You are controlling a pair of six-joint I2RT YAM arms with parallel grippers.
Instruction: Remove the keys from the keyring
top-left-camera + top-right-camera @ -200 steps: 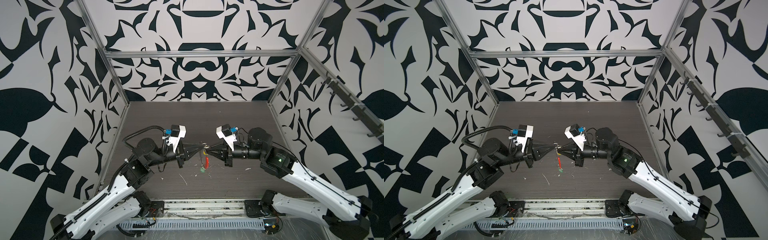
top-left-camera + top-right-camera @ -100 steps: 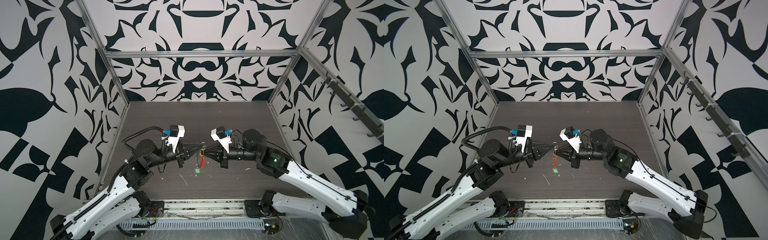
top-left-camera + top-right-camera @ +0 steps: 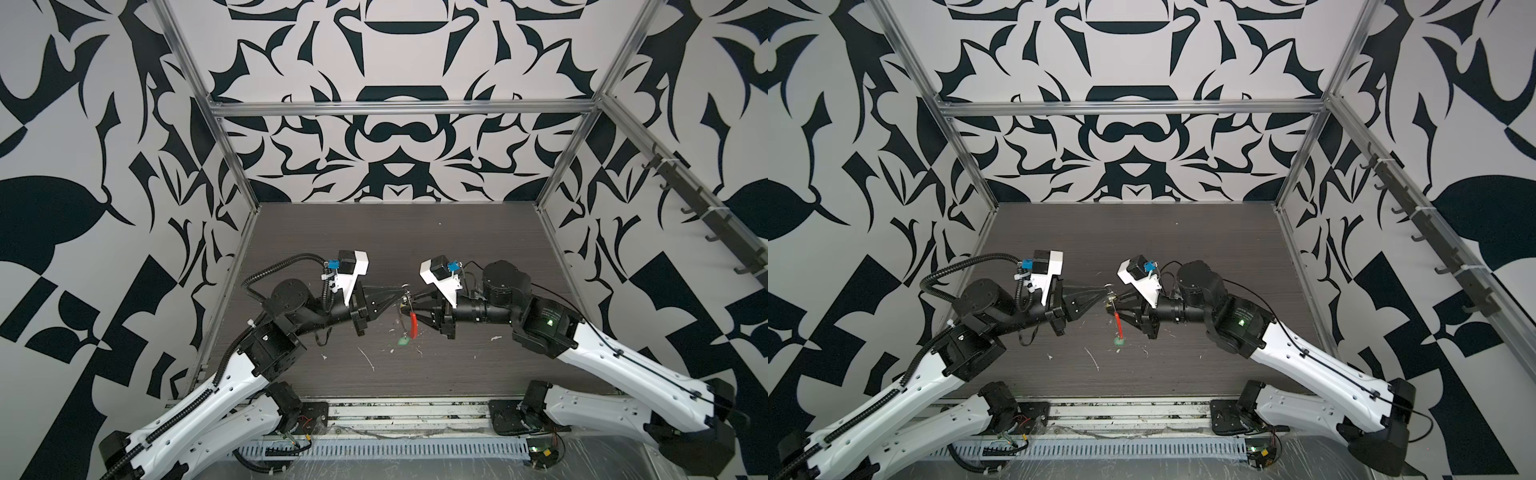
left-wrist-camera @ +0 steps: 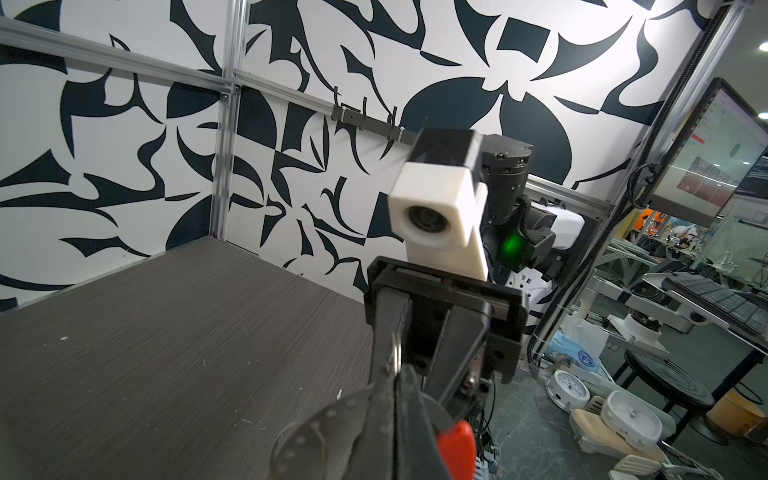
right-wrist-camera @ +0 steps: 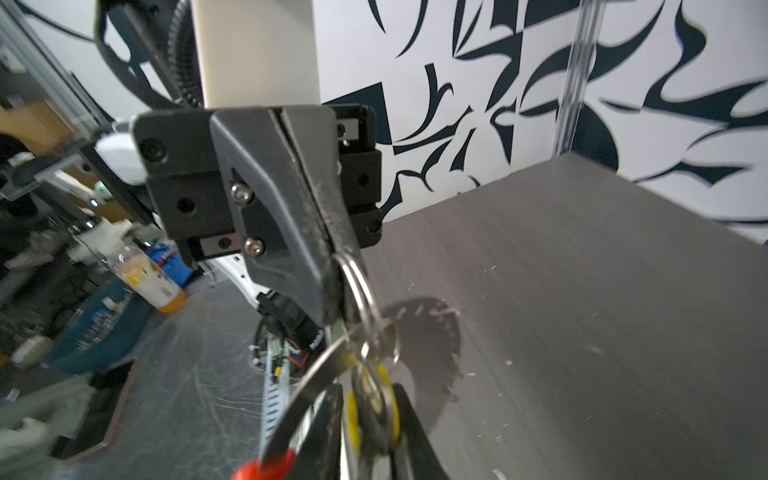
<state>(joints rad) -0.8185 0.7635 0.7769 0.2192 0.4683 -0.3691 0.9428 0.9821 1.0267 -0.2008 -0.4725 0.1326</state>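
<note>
The left gripper (image 3: 401, 296) is clamped on a thin silver ring (image 5: 353, 282); the right gripper (image 3: 411, 308) is held parted around the yellowish key (image 5: 376, 409); beneath both, the red-sleeved wire keyring (image 3: 413, 330) and green tag (image 3: 403, 340) are hung; open grained table (image 3: 415, 249) is left all around.

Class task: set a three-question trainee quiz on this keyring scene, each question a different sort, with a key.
1. True or false: the left gripper is shut on a small ring.
2. The sleeve on the keyring is: A blue, B red, C white.
3. Fill in: the key sits between the ___ gripper's fingers.
Key: 1 true; 2 B; 3 right gripper.
</note>
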